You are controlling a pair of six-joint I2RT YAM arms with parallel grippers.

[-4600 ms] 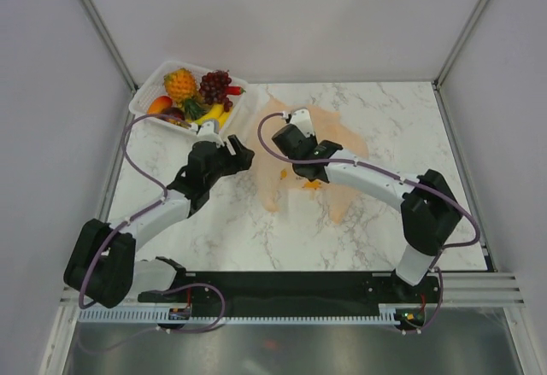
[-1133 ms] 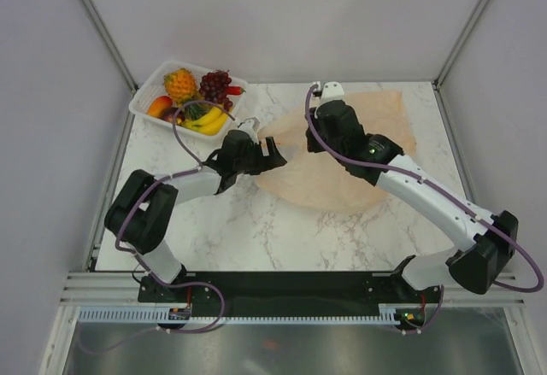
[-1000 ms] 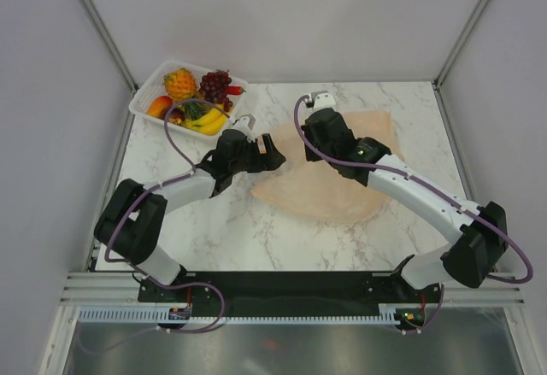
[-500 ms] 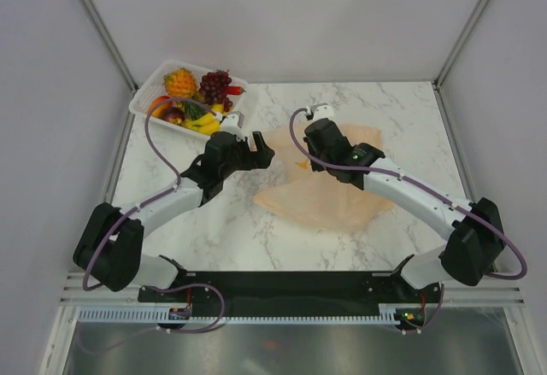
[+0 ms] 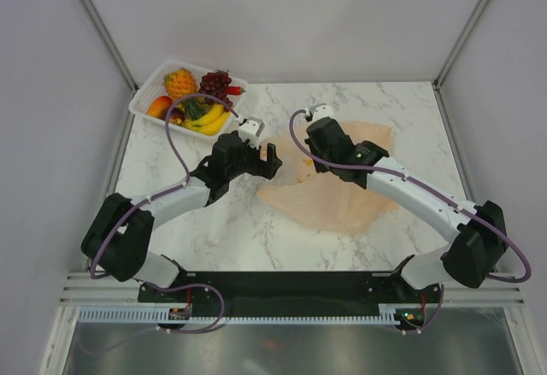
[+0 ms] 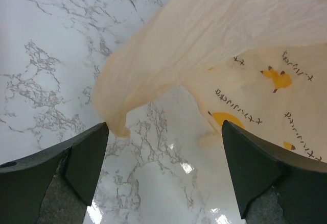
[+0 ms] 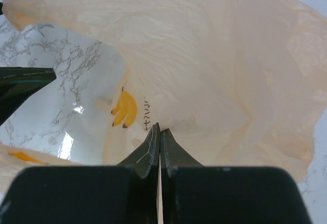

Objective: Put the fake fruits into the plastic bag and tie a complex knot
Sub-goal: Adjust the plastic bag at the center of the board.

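- Top external: my left gripper (image 5: 272,160), jaws now spread wide, has closed in on the plastic bag (image 5: 333,200) mid-frame.
- My right gripper (image 7: 158,132) stays pinched on the bag's film; the fake fruits (image 5: 192,97) wait upper left.

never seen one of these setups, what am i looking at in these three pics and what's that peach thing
These are two robot arms bolted at the near edge of a marble table. The wide picture is taken from above and behind them; the other two come from cameras on each wrist, looking out past that arm's own fingers.

The peach thing is a thin plastic bag with fruit prints, lying on the table. The right gripper is shut, pinching the bag's film. The left gripper is wide open just beside the bag's edge, holding nothing.

At the far left corner, a white basket holds the fake fruits: pineapple, grapes, bananas and others.
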